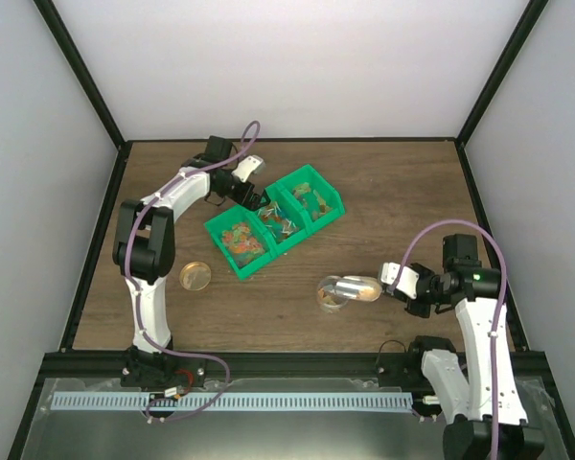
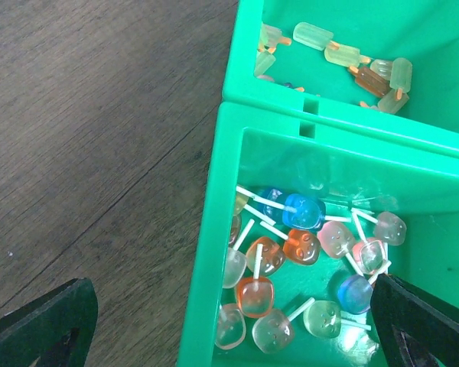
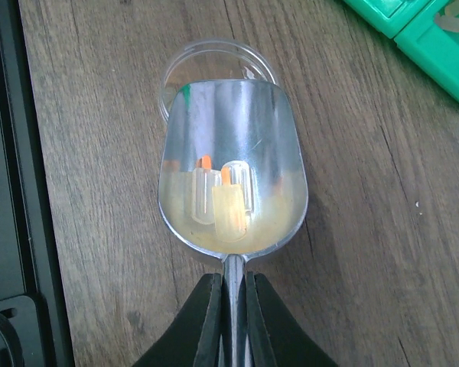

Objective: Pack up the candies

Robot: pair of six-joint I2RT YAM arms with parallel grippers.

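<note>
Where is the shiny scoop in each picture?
Top view: the scoop is right of centre, by the clear cup.
Left wrist view: not in it.
Right wrist view: the scoop fills the middle, with candy inside.
Shared landmark: the green bins show in all three.

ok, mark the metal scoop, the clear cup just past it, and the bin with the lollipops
metal scoop (image 3: pixel 229 122): right wrist view, bare inside of the bowl.
clear cup (image 3: pixel 214 61): right wrist view, the part showing beyond the scoop's tip.
lollipop bin (image 2: pixel 218 229): left wrist view, top of its left wall.
</note>
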